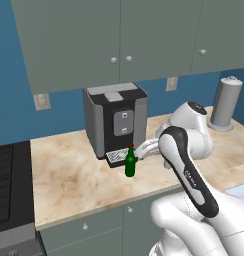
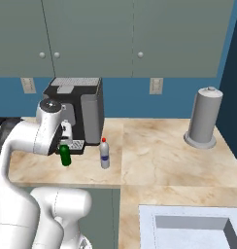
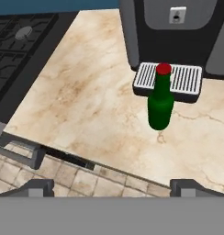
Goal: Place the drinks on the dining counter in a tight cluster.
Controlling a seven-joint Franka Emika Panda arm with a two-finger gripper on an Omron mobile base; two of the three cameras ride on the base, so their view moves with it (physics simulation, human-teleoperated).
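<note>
The slim dark green bottle (image 1: 130,162) with a red cap stands upright on the marble kitchen counter (image 1: 69,180), just in front of the coffee machine's drip tray. My gripper (image 1: 139,151) hovers right beside and slightly above it, open. In the hand view the green bottle (image 3: 160,102) sits ahead of the wide-apart fingertips (image 3: 40,186), with nothing between them. The small silver-white bottle (image 2: 105,153) with a red cap stands a little to the right of the green bottle (image 2: 65,154). The amber bottle and the dining counter are out of view.
A dark coffee machine (image 1: 116,125) stands behind the bottles. A black stove (image 1: 11,185) lies to the left. A grey cylinder (image 2: 204,119) stands at the back right, and a sink (image 2: 193,228) is set in at the front right. Cabinets hang overhead.
</note>
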